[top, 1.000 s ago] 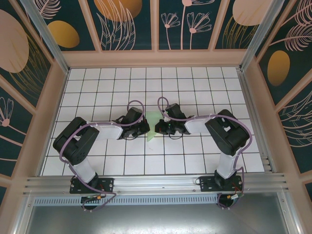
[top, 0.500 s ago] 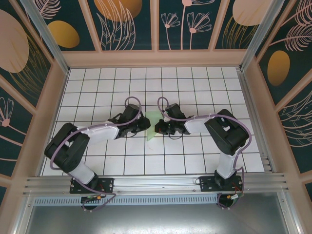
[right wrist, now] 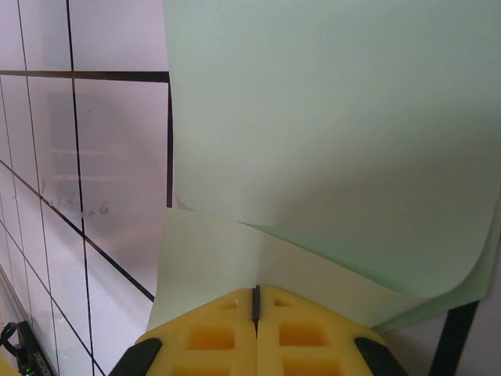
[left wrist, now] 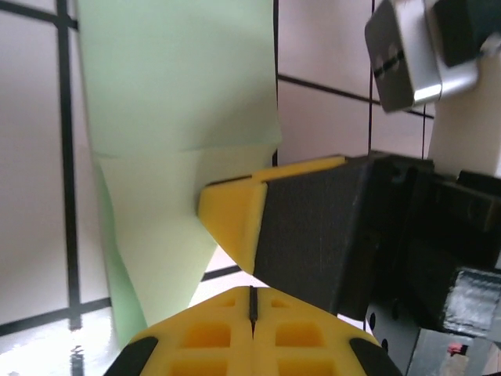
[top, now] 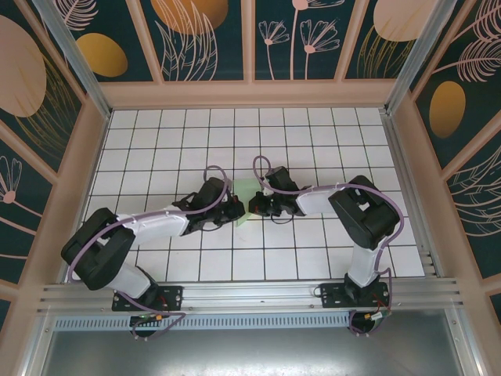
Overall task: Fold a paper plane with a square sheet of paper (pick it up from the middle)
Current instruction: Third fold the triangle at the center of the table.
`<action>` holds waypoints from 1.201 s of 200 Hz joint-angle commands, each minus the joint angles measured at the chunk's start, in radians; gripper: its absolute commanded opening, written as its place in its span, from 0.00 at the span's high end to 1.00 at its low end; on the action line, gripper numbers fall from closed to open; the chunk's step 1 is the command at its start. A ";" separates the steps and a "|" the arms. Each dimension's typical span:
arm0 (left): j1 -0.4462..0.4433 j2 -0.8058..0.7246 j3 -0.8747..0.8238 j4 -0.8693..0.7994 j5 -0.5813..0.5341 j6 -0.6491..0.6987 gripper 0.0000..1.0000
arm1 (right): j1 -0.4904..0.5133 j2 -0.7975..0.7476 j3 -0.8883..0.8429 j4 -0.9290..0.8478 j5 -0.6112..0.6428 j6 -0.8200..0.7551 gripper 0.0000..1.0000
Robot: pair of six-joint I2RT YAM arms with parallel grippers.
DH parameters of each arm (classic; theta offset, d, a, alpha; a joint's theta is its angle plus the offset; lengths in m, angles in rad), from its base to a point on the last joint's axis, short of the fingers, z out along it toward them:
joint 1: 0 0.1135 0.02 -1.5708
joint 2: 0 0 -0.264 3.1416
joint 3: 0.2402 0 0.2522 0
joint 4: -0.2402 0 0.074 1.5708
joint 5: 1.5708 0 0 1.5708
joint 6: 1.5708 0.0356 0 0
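Observation:
The square sheet of paper (top: 244, 196) lies folded on the white tiles between my two grippers, pale mint green and narrowing toward its near end. In the left wrist view the paper (left wrist: 172, 86) shows a folded flap over a lower layer. My right gripper (top: 254, 205) is shut, and its yellow fingertip (left wrist: 231, 215) presses on the paper's right edge. In the right wrist view its closed tips (right wrist: 255, 291) rest on a flat layer under a curled-up flap (right wrist: 337, 117). My left gripper (top: 233, 211) is shut with nothing in it (left wrist: 252, 294), just left of the paper's near part.
Wooden walls (top: 78, 180) enclose the tiled table (top: 156, 125) on three sides. An aluminium rail (top: 250, 294) runs along the near edge by the arm bases. The right arm's silver wrist block (left wrist: 407, 55) hangs close beside my left gripper.
The left arm stretched out, its elbow dropping toward the near left. Its gripper rose a little by the paper's left side. The right arm and the paper stayed put.

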State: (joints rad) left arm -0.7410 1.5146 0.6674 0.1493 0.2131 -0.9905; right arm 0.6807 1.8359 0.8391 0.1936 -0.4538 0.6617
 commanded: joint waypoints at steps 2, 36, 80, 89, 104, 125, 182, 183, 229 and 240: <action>-0.015 0.052 -0.009 0.027 0.011 -0.026 1.00 | 0.000 0.053 -0.018 -0.068 0.043 0.003 1.00; -0.022 0.095 -0.014 0.026 -0.001 -0.032 1.00 | -0.001 0.053 -0.016 -0.072 0.044 0.001 1.00; -0.022 0.092 -0.055 0.041 0.001 -0.052 1.00 | 0.000 0.057 -0.016 -0.075 0.044 -0.001 1.00; -0.024 0.090 -0.067 0.054 0.005 -0.062 1.00 | 0.000 0.058 -0.017 -0.076 0.043 -0.001 1.00; -0.024 0.091 -0.081 0.061 0.006 -0.067 1.00 | 0.000 0.061 -0.014 -0.077 0.040 -0.002 1.00; -0.024 0.090 -0.092 0.061 0.007 -0.069 1.00 | 0.000 0.064 -0.012 -0.081 0.040 -0.004 1.00; -0.027 0.070 -0.140 0.043 0.009 -0.076 1.00 | -0.001 0.065 -0.009 -0.092 0.045 -0.005 1.00; -0.027 0.069 -0.141 0.041 0.009 -0.073 1.00 | -0.001 0.065 -0.009 -0.092 0.045 -0.005 1.00; -0.038 0.026 -0.154 -0.046 0.053 0.018 1.00 | 0.000 0.056 -0.020 -0.107 0.058 0.007 1.00; -0.044 0.009 -0.150 -0.076 0.058 0.048 1.00 | -0.002 0.053 -0.025 -0.107 0.060 0.012 1.00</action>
State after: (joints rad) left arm -0.7620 1.5570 0.5415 0.2161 0.2283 -1.0203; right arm 0.6804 1.8423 0.8421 0.1921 -0.4622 0.6624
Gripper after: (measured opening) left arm 0.059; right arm 0.065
